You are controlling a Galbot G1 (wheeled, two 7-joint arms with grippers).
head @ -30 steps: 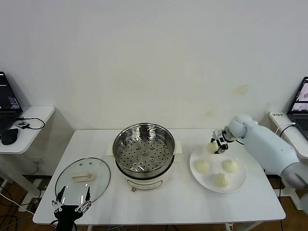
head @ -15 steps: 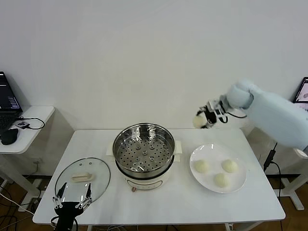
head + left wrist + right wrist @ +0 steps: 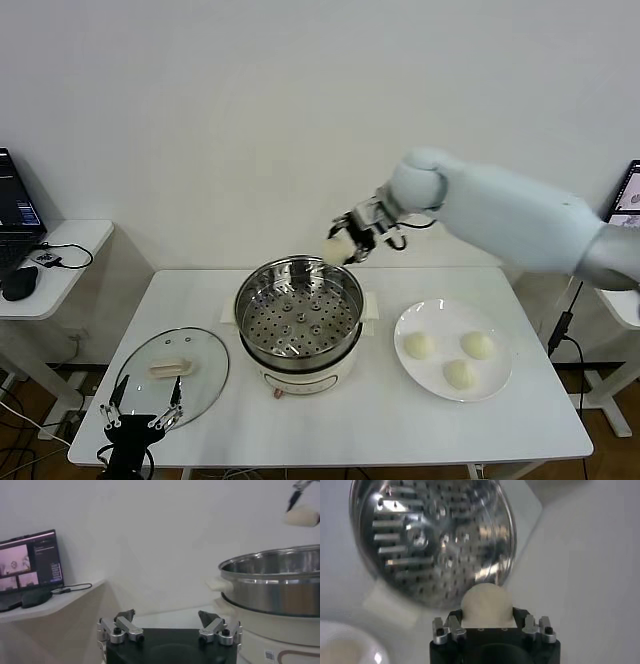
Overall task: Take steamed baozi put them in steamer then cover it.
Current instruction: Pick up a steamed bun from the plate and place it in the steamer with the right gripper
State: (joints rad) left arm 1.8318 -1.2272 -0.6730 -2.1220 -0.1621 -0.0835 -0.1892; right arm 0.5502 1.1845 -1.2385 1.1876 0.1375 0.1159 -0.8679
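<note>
right gripper [image 3: 343,247] clamped on one steamed baozi [image 3: 334,251], held in the air above the far rim of the steamer [image 3: 298,312] below it; left gripper [image 3: 138,418] spread apart, idle.

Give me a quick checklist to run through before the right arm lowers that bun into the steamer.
1. Baozi held in right gripper: ok.
2. Bun above the steamer opening: not ok, it hangs at the far rim.
3. Perforated tray free of buns: ok.
4. Cover off the pot, lying on the table: ok.
5. Left gripper open, parked near the cover, away from the pot: ok.
6. Three buns waiting on the plate: ok.
</note>
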